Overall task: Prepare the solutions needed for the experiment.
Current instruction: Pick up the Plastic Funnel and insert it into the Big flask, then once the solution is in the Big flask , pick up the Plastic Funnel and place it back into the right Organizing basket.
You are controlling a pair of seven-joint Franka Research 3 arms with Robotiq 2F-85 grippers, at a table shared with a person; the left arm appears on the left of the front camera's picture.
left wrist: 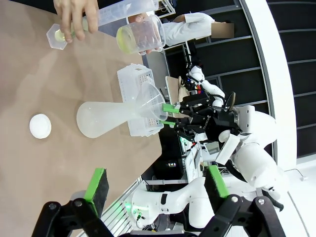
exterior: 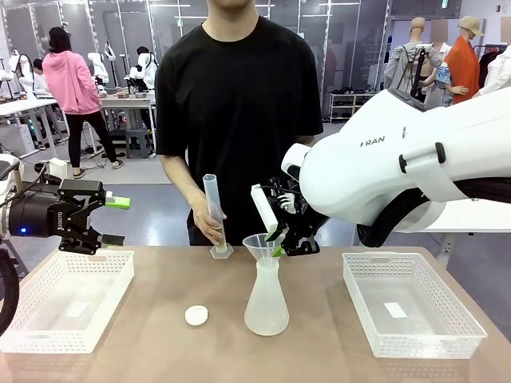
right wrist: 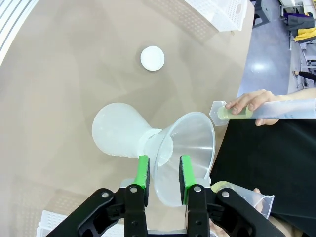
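A translucent conical flask (exterior: 266,307) (right wrist: 116,131) stands mid-table with a clear funnel (exterior: 259,242) (right wrist: 190,143) in its neck. I cannot make out the solutions inside it. My right gripper (exterior: 278,239) (right wrist: 163,173) straddles the funnel's rim, its green pads a little apart on either side of the thin wall. The person's hand steadies a tall graduated cylinder (exterior: 213,207) with pale yellow liquid at its foot. Their other hand holds a beaker (left wrist: 140,35) of yellowish liquid. My left gripper (exterior: 113,221) (left wrist: 155,180) hovers open and empty over the left basket.
A white round cap (exterior: 196,315) lies on the table left of the flask. White mesh baskets sit at the left (exterior: 96,255) and the right (exterior: 391,257). The person stands close behind the flask at the far edge.
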